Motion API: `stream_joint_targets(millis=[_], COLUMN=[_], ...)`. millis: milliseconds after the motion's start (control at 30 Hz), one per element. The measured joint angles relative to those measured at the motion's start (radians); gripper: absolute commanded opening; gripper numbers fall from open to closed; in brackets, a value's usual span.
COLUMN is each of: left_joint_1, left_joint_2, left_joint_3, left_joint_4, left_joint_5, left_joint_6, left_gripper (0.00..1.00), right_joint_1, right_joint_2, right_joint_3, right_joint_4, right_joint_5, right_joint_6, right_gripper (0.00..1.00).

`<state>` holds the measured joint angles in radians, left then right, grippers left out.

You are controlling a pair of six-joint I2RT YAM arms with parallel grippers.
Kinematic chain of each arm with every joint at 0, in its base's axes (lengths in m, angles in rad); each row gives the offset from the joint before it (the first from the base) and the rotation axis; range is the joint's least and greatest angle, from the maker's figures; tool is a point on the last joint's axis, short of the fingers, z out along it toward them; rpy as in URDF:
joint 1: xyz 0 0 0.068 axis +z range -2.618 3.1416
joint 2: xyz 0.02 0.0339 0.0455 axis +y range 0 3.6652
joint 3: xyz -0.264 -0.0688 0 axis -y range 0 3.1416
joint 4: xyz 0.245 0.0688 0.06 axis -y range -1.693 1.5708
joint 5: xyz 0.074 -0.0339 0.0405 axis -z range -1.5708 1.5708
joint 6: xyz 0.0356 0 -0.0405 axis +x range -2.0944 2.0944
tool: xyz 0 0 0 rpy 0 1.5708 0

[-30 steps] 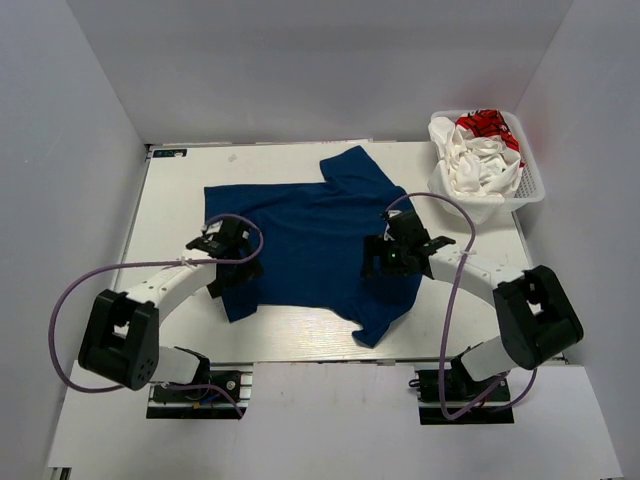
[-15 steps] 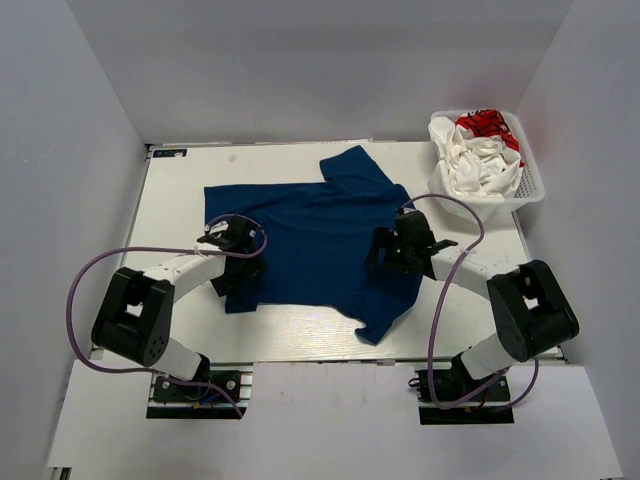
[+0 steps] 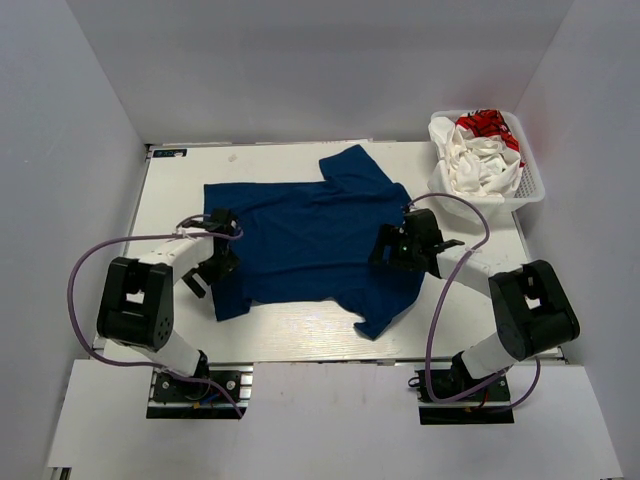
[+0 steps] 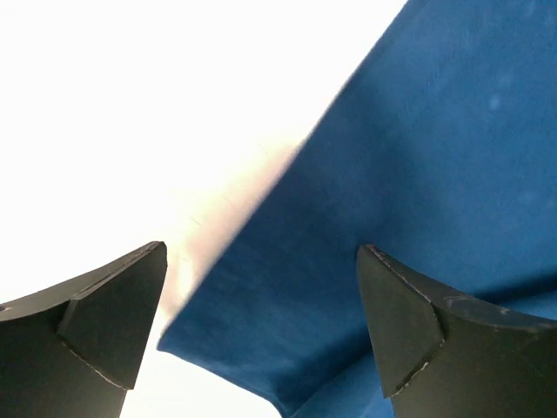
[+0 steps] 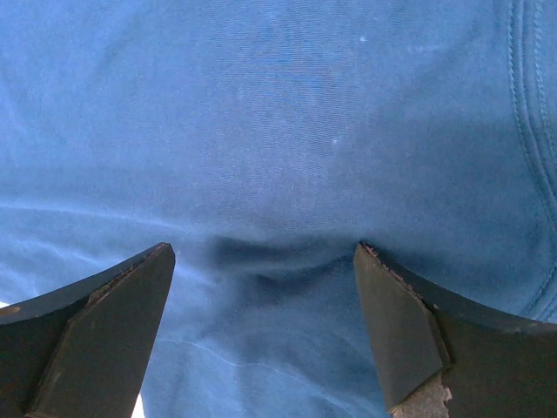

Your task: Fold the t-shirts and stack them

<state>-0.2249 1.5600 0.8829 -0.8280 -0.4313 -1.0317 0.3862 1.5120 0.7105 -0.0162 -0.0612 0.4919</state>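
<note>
the task looks barely begun: the blue t-shirt (image 3: 310, 235) lies spread open in the middle of the table (image 3: 175, 185), with no fold made in it that i can see, and the white t-shirt (image 3: 478, 158) with its red print sits crumpled in the white mesh basket (image 3: 532, 192) at the far right corner. by my reading both folds and the stacking are yet to do. the blue one lies sideways, its hem toward the left arm (image 3: 165, 262) and its two short sleeves poking out on the right, one toward the far edge and one toward the near edge. it is a soft, matte knit, mostly smooth, with a few shallow creases. the left jaws stand apart over the near left corner of the hem, where the straight blue edge meets the bare, bright table; one tip is over the table, the other over cloth, nothing clamped. the right arm (image 3: 470, 265) holds its jaws apart too, low over the chest of the shirt, where a small dark pucker shows between the tips and a double-stitched seam runs at the right. whether the tips touch the cloth i cannot tell.
</note>
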Motion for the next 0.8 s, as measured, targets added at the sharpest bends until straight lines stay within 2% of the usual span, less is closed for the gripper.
stream_joint_targets(millis=[167,300,400,533,633,800], left_joint_1=[0.018,0.018,0.018,0.017,0.018,0.020], left_joint_2=[-0.035,-0.141,-0.151,0.005,0.188,0.402], left_joint_3=[0.083,0.093,0.109,0.218,0.337,0.471], left_joint_4=[0.001,0.137,0.222,0.246,0.249,0.229], left_joint_5=[-0.030,0.037,0.082,0.088,0.080,0.066], left_joint_6=[0.122,0.248,0.304,0.337,0.347,0.360], left_gripper=[1.00,1.00,1.00,1.00,1.00,1.00], right_joint_1=[-0.001,-0.001,-0.001,-0.006,-0.006,-0.006], right_joint_2=[-0.002,-0.008,-0.010,0.019,0.100,0.220], right_joint_3=[-0.005,-0.006,0.007,0.077,0.187,0.321], right_joint_4=[0.017,0.008,-0.020,-0.061,-0.100,-0.132], right_joint_5=[-0.009,0.006,0.036,0.090,0.140,0.187], right_joint_6=[-0.065,-0.111,-0.120,-0.123,-0.132,-0.150], right_gripper=[0.90,0.90,0.90,0.90,0.90,0.90])
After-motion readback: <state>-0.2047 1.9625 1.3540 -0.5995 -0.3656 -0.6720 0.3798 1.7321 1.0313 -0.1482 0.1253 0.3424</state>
